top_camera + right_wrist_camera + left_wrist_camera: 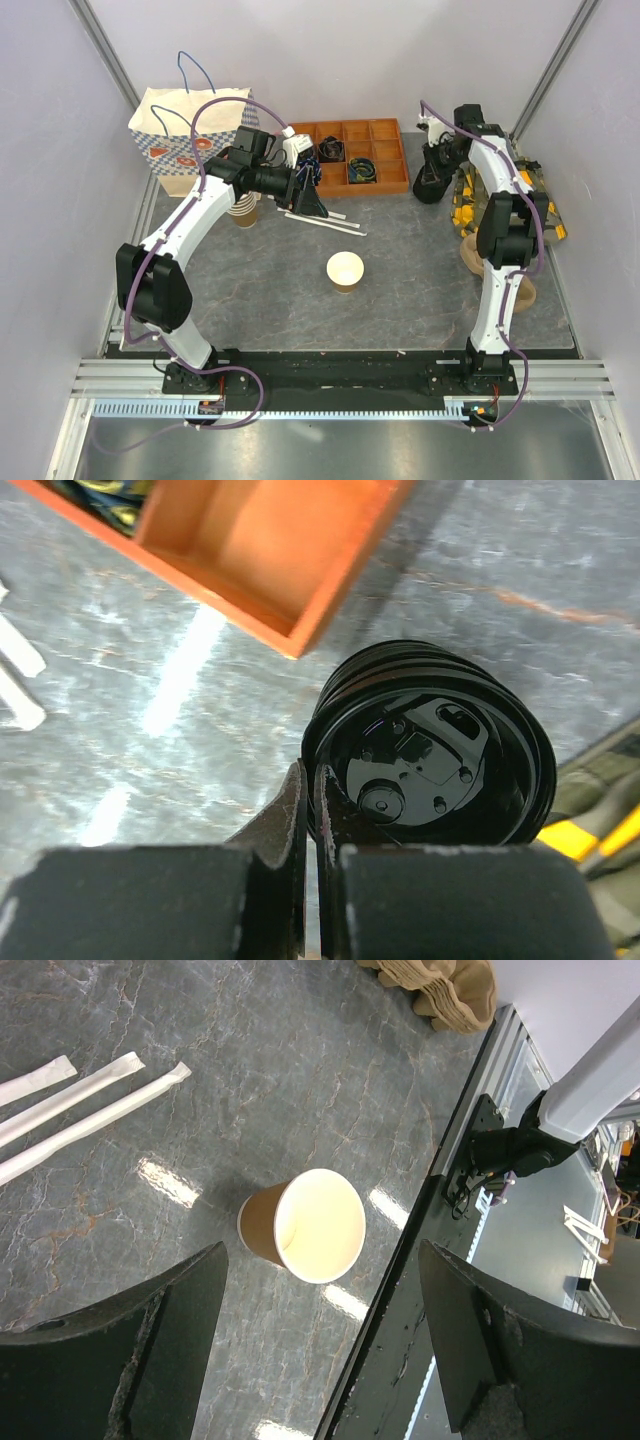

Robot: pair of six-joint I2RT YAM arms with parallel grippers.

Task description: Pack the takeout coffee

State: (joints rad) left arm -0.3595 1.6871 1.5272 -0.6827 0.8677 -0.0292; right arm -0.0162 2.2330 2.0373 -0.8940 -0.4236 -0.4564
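Two claws at work: my right claw (pixel 308 795) is pinched closed on the rim of a round black plastic lid (pixel 430 745) that tops a stack. I cannot make out how many lids sit beneath, and my own fingers (pixel 285 830) cut off its near edge. An orange wooden compartment tray (pixel 270 560) lies just beyond that claw, to its left, with its corner close to the stack. My left claw (pixel 320 1360) hangs wide open and holds nothing. The small tan paper cup (pixel 305 1225), cream inside and open-topped, stands upright below, between its fingers. White paper-wrapped straws (pixel 90 1110) lie apart to its left. Bare grey table (pixel 250 1050) rings the cup, and a black base rail (pixel 400 1290) runs along the right.
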